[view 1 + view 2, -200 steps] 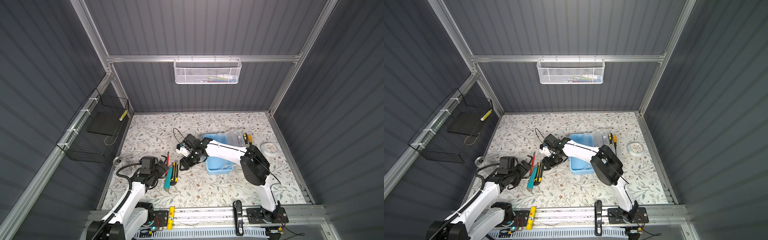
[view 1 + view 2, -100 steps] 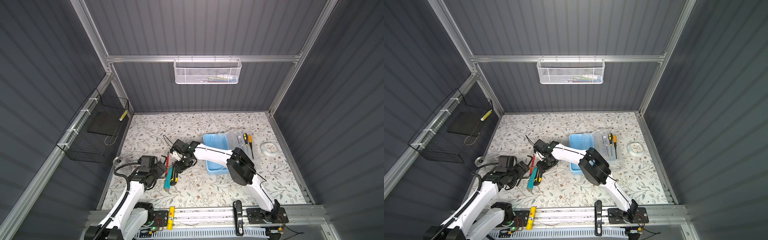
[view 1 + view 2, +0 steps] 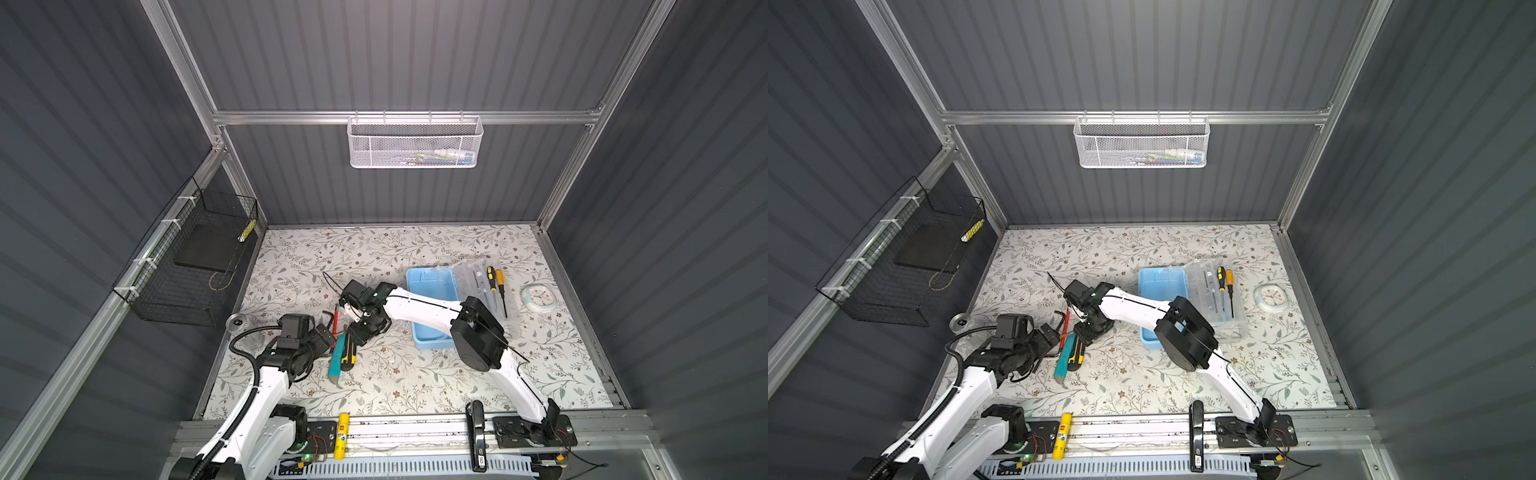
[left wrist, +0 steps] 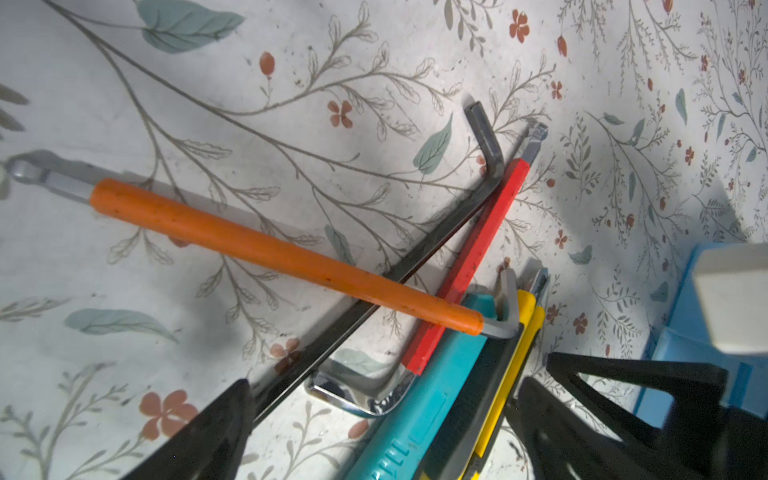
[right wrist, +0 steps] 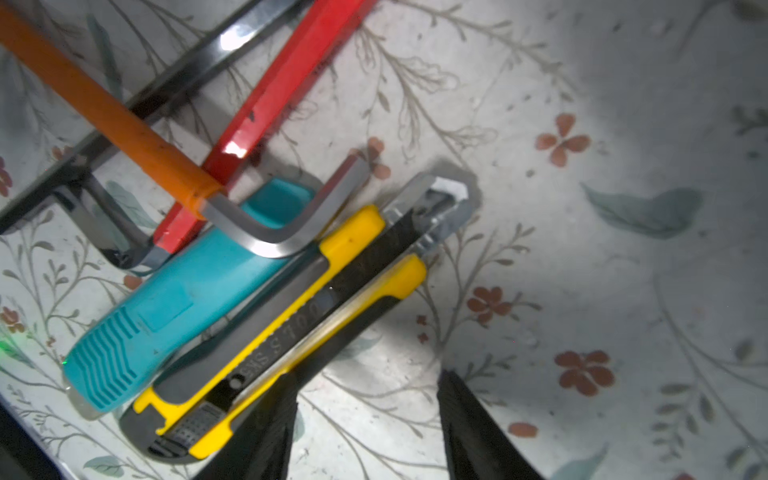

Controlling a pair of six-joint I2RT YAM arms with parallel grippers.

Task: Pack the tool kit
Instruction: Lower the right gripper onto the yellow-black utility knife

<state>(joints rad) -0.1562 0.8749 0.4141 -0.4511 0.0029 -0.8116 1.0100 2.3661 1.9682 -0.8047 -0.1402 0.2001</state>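
A white mesh basket hangs from the back rail at the upper middle of both top views. The small items inside are too blurred to name. At the left, a black wire basket holds a dark flat slab. On the flowered table cover, a pale-blue clock lies at the right and a round metal tin at the left edge. A yellow glue stick lies on the front rail.
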